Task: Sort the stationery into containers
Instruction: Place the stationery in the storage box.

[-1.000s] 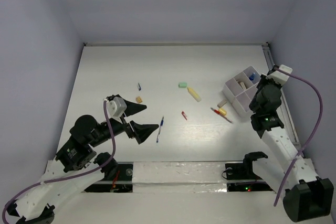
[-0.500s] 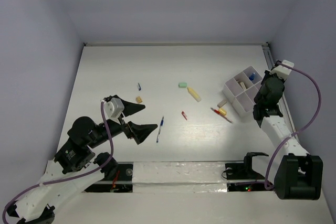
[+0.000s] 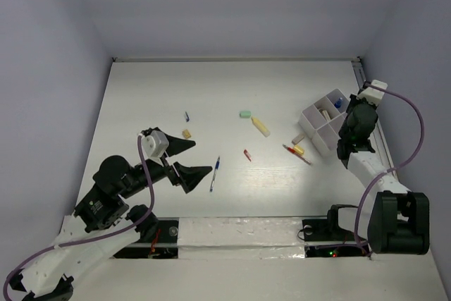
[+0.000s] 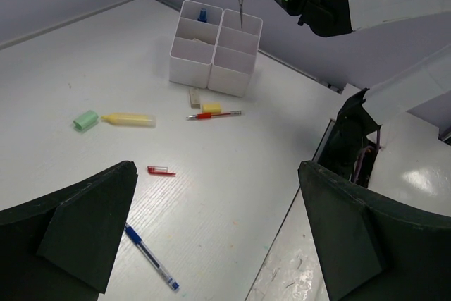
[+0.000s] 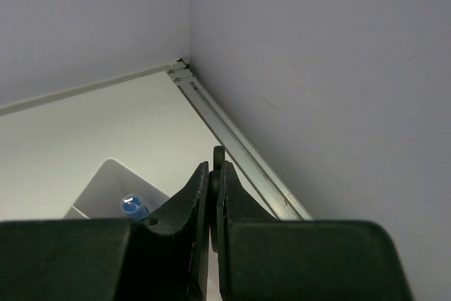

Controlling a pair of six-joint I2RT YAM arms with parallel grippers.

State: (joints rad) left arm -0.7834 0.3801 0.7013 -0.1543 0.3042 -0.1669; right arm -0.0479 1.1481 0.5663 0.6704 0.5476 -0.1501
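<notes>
near the right rail (image 5: 246, 156), white tray (image 4: 190, 68), right pincer (image 5: 215, 163) pressed together above its wall-side edge, left pincer (image 3: 203, 157) spread wide front-left, blue-white pen (image 3: 215, 174) just beside it, pale yellow marker (image 3: 261, 127) well apart on the counter (image 3: 211, 96)

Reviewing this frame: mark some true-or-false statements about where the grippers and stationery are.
1. The left gripper is open. True.
2. The right gripper is wide open. False: its jaws are shut, close to the tray.
3. The green eraser lies in the tray. False: it is on the table, beside the yellow marker.
4. A blue item sits in a tray compartment. True.
5. The blue pen lies on the table near the left gripper. True.
</notes>
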